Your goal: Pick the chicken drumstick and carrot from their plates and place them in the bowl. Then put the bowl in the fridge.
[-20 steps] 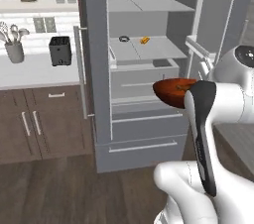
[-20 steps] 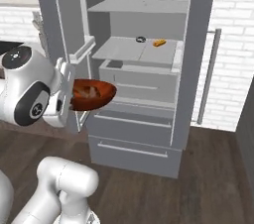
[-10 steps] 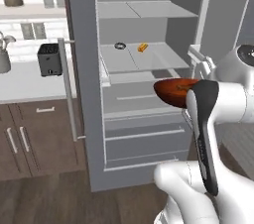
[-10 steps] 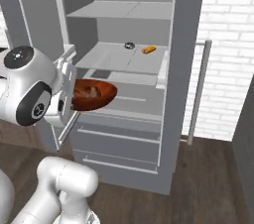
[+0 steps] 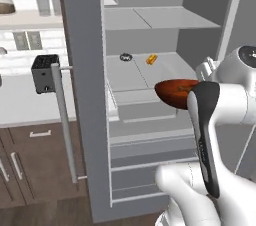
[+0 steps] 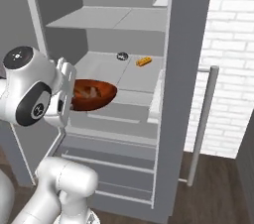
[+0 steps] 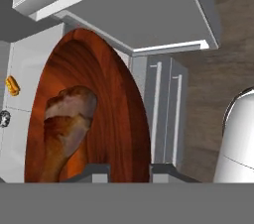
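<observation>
Both base views face the open fridge (image 5: 150, 95) closely from behind.

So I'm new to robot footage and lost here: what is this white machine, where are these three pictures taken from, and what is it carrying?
It is a white robot arm on a driving base, rendered in a simulated kitchen. Two pictures come from cameras on the base, behind the arm to its left and right; the third looks along the hand itself. The arm holds a glossy reddish-brown bowl in front of the open fridge. In the hand view, the fingers pinch the bowl's rim, and the chicken drumstick lies inside. On the fridge shelf beyond sit a small orange item and a small dark ring-like item; I cannot tell what they are.
</observation>
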Tool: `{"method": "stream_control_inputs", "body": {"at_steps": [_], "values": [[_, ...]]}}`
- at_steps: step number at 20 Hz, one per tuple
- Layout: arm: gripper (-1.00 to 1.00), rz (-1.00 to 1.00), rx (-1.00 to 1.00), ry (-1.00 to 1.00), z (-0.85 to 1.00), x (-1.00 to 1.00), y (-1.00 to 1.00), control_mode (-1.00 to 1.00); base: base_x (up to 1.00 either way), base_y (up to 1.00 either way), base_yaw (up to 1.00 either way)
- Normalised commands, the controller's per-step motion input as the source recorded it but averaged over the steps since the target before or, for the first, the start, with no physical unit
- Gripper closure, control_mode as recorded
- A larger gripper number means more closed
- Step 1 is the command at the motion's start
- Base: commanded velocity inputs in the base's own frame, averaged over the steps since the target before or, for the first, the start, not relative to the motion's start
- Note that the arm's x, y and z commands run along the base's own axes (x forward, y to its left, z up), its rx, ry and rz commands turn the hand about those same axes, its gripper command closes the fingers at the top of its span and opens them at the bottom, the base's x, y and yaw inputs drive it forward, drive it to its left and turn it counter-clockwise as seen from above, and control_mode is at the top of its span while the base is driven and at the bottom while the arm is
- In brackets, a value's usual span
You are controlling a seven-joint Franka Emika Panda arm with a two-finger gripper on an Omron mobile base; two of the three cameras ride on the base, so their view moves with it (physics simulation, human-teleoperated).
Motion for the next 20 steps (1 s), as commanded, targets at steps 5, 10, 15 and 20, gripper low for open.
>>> {"method": "stream_control_inputs", "body": {"at_steps": [5,10,15,20], "values": [[1.0,0.0,0.0,0.0,0.0,0.0,0.0,1.0,0.63,-0.35,0.0],[1.0,0.0,0.0,0.0,0.0,0.0,0.0,1.0,0.66,-0.21,0.0],[1.0,0.0,0.0,0.0,0.0,0.0,0.0,1.0,0.5,-0.05,0.0],[1.0,0.0,0.0,0.0,-0.65,0.56,0.0,-1.0,0.0,0.0,0.0]]}}
